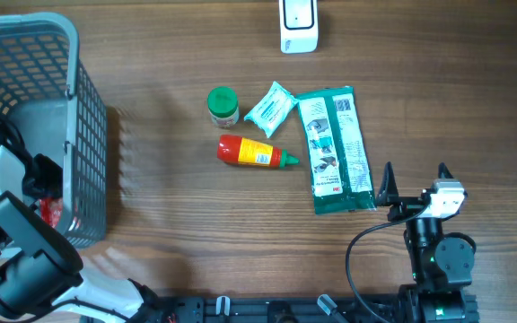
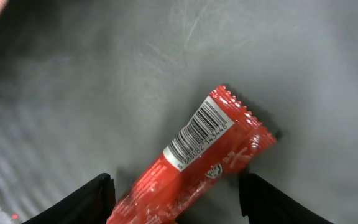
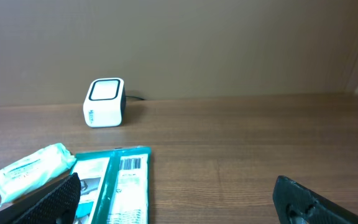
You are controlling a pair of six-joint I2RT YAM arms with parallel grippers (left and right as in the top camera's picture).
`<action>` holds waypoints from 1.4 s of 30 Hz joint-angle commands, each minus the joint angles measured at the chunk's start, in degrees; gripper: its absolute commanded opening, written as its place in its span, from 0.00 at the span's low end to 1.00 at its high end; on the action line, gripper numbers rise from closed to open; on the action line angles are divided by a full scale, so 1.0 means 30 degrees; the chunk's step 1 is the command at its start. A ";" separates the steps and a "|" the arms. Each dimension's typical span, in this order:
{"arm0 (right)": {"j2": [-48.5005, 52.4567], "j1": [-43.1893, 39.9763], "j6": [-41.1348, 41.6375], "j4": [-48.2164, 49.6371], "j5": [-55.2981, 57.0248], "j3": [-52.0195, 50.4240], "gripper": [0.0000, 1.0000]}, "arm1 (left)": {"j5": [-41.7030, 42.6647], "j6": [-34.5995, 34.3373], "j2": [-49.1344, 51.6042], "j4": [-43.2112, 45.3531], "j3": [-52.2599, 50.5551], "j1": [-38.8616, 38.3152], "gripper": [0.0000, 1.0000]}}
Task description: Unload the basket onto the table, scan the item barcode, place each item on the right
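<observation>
At the far left of the wooden tabletop point(image 1: 178, 242) stands a grey mesh basket point(image 1: 86, 108), and the left arm reaches down into it. The red packet point(image 2: 204, 155) lies flat on the basket's grey floor. In the left wrist view its long axis runs on a diagonal from lower left to upper right, and the crimped, saw-toothed end points to the upper right. The wrapper is glossy red, with a white barcode panel facing up near that end and a row of digits beneath the bars. The left end effector point(image 2: 174, 186) is open. Its two dark fingers stand on either side of the packet's lower part, with a gap showing on each side.

Toward the middle of the tabletop lie a green-lidded jar point(image 1: 223, 105), a red bottle point(image 1: 254, 152) on its side with its green cap pointing right, a small wipes pack point(image 1: 269, 109) and a long green pack point(image 1: 335, 148). A white scanner point(image 1: 298, 25) sits at the far edge. At the lower right, the right end effector point(image 1: 415, 184) is wide open and holds nothing, just beside the green pack's near end.
</observation>
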 commanded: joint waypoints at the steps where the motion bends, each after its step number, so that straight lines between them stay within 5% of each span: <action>1: -0.0036 0.0087 0.0226 0.0109 0.0291 -0.0015 1.00 | 0.0095 0.0437 0.0678 0.0051 -0.0160 0.0087 0.66; 18: -0.0036 0.0087 0.0226 0.0109 0.0299 -0.0015 1.00 | 0.0087 0.0415 0.0699 0.0051 -0.0160 0.0408 0.05; 31: -0.0036 0.0087 0.0226 0.0109 0.0299 -0.0015 1.00 | -0.0707 0.0270 -0.1880 -0.1107 0.1982 0.0408 0.04; 42: -0.0036 0.0087 0.0219 0.0109 0.0299 -0.0015 1.00 | -0.1763 0.0306 -0.9828 -0.1180 0.5566 0.0073 0.04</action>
